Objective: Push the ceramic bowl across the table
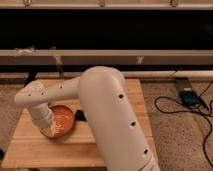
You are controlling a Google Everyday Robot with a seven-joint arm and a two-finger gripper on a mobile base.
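Gripper (50, 131) low at the near-left rim of the ceramic bowl (64, 119) — closed. Bowl sits left-centre on the table (30, 150).
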